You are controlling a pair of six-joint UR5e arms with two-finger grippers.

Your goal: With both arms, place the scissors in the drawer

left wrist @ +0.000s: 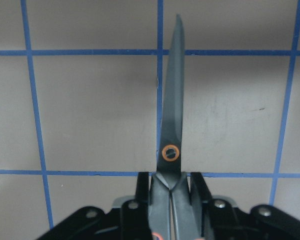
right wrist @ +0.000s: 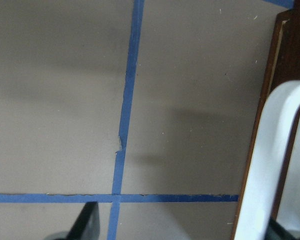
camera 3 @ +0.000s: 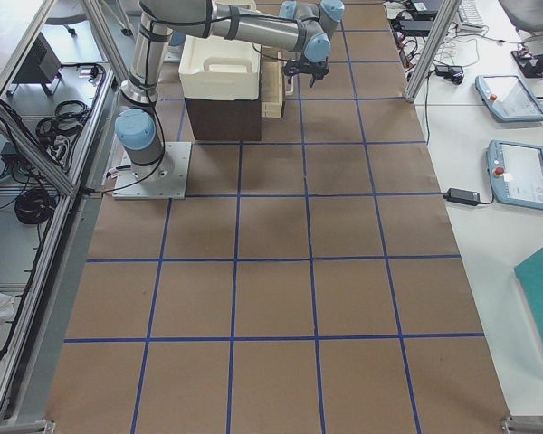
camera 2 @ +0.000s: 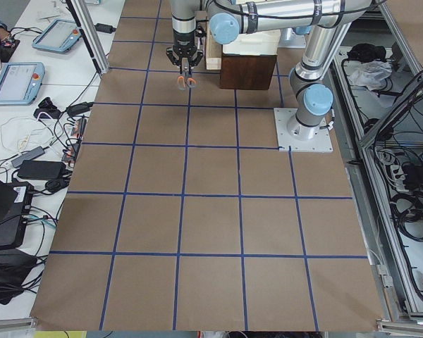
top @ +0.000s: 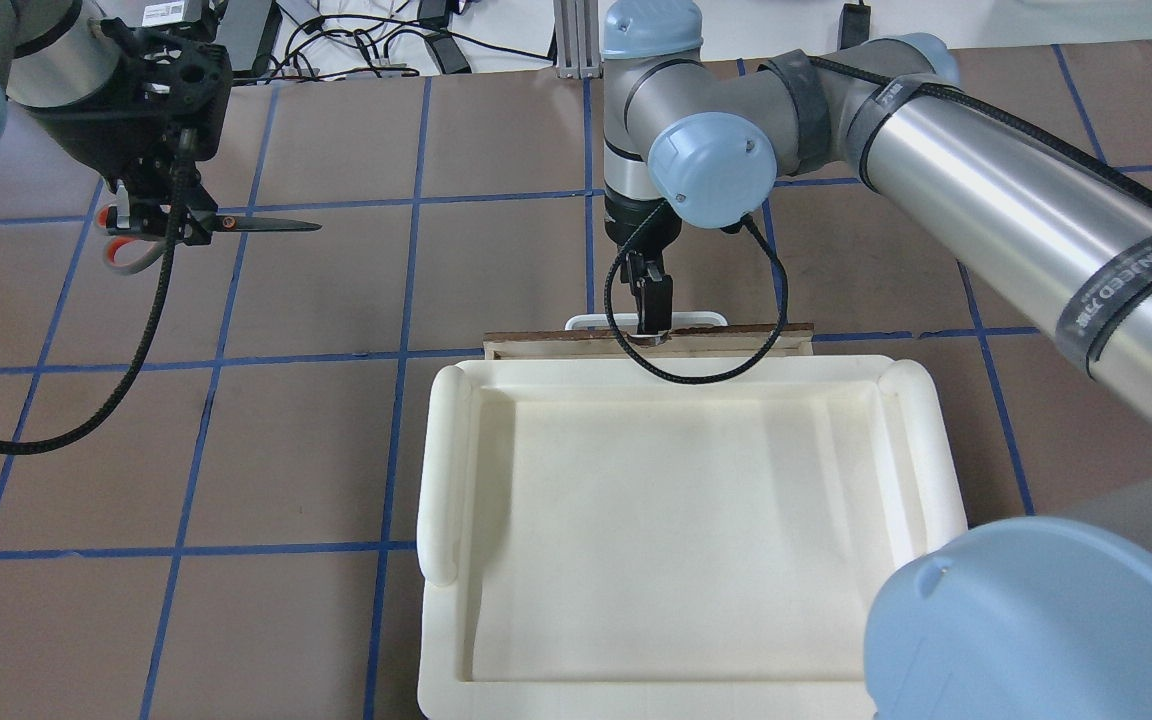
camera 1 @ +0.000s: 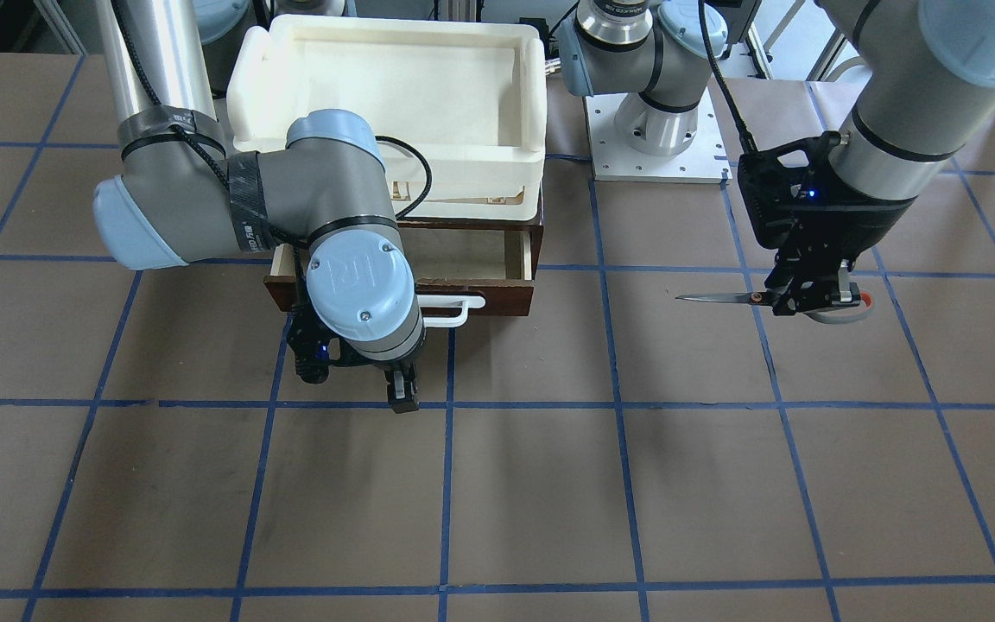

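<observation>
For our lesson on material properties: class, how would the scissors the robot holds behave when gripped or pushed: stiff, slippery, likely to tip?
Likely stiff: the scissors hold their slim blades out level, unsupported, beyond the left pincer. Probably light, being thin. Gripped narrowly just behind the pivot, they might swivel if pushed.

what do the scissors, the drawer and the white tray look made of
Scissors: dark matte metal blades with an orange-ringed pivot. Drawer: dark stained wood front, pale plywood-looking inside; its white handle looks like smooth plastic. White tray: probably moulded plastic, given its thick, soft-rounded off-white rims.
</observation>
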